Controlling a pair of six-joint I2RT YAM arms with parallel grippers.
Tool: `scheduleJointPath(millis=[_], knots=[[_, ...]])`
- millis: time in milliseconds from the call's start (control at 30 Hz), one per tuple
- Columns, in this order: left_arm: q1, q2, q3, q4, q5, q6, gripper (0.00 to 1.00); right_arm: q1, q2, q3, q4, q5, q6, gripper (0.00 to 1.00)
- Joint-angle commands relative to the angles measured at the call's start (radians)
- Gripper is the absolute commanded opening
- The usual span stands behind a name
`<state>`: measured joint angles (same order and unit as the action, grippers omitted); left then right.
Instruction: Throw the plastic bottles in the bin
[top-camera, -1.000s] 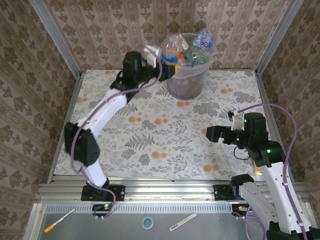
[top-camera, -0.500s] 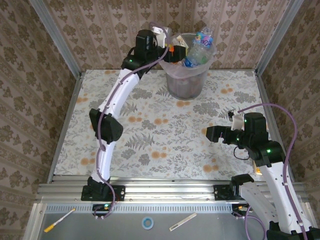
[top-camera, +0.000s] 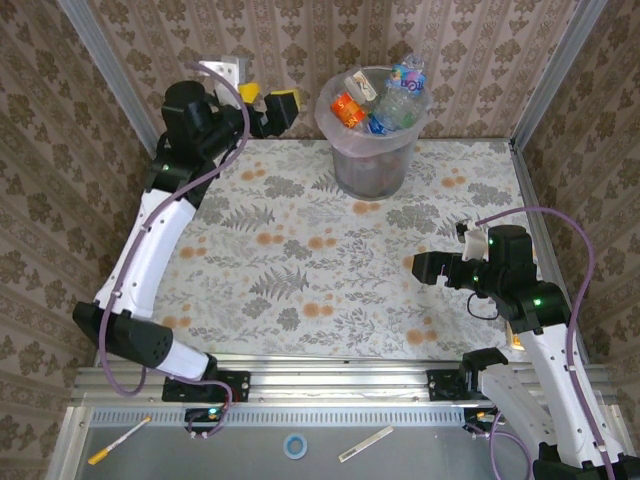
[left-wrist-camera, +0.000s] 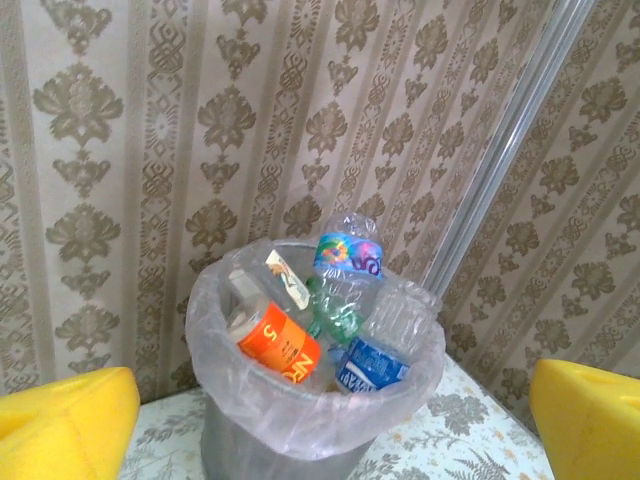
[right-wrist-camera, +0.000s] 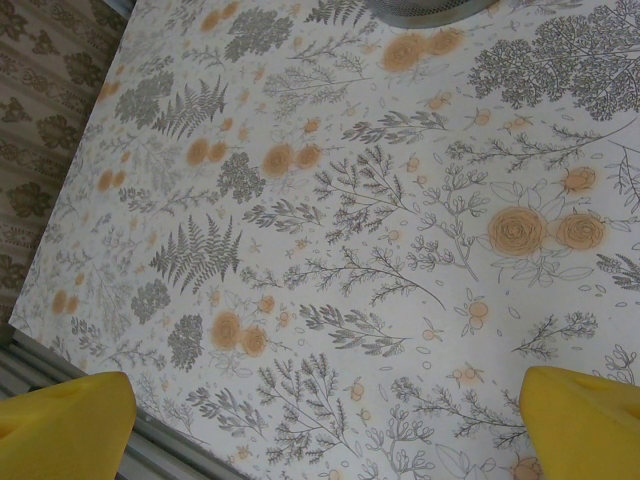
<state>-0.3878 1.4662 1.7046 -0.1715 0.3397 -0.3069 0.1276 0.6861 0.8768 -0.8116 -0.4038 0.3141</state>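
The bin (top-camera: 372, 160) stands at the back of the table, lined with a translucent bag, and its rim (left-wrist-camera: 300, 410) is seen in the left wrist view too. Several plastic bottles lie piled inside: an orange-labelled one (top-camera: 348, 108) (left-wrist-camera: 280, 345), a blue-labelled one (top-camera: 383, 121) (left-wrist-camera: 375, 365), a green one (left-wrist-camera: 338, 312), and a clear one sticking out on top (top-camera: 406, 77) (left-wrist-camera: 348, 255). My left gripper (top-camera: 266, 103) (left-wrist-camera: 322, 425) hangs open and empty, high and to the left of the bin, facing it. My right gripper (top-camera: 421, 268) (right-wrist-camera: 320, 430) is open and empty above the table's right half.
The flower-patterned tablecloth (top-camera: 300, 250) (right-wrist-camera: 330, 220) covers the table. Wallpapered walls and metal corner posts (top-camera: 545, 75) (left-wrist-camera: 500, 150) close it in on three sides. The bin's base (right-wrist-camera: 430, 8) lies at the top edge of the right wrist view. A pen (top-camera: 118, 441) and a tape roll (top-camera: 294, 445) lie below the front rail.
My left gripper went from shut on a bottle at the bin's left rim to open, and the arm swung back left. The orange-labelled bottle now lies in the bin. The right arm stayed still.
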Motion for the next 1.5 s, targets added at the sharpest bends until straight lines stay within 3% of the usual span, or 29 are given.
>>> scheduleJointPath(millis=[0,200,700,1067,1267,1467], knots=[[0.017,-0.040,-0.095,0.031,-0.019,-0.011,1.00,-0.003,-0.019,-0.003,0.003,-0.007,0.002,1.00],[0.041,-0.176,-0.250,0.024,-0.108,0.013,1.00,-0.003,-0.019,-0.001,0.000,-0.007,0.000,1.00],[0.098,-0.430,-0.534,-0.047,-0.162,0.078,1.00,-0.003,-0.014,-0.001,0.005,-0.003,-0.005,1.00],[0.300,-0.654,-0.866,0.002,-0.187,0.088,1.00,-0.003,0.003,-0.003,0.007,0.022,-0.005,1.00],[0.353,-0.676,-1.044,0.160,-0.280,0.108,1.00,-0.003,0.068,-0.002,0.036,0.129,0.026,1.00],[0.416,-0.566,-1.152,0.334,-0.355,0.132,1.00,-0.004,0.137,-0.030,0.199,0.339,0.059,1.00]])
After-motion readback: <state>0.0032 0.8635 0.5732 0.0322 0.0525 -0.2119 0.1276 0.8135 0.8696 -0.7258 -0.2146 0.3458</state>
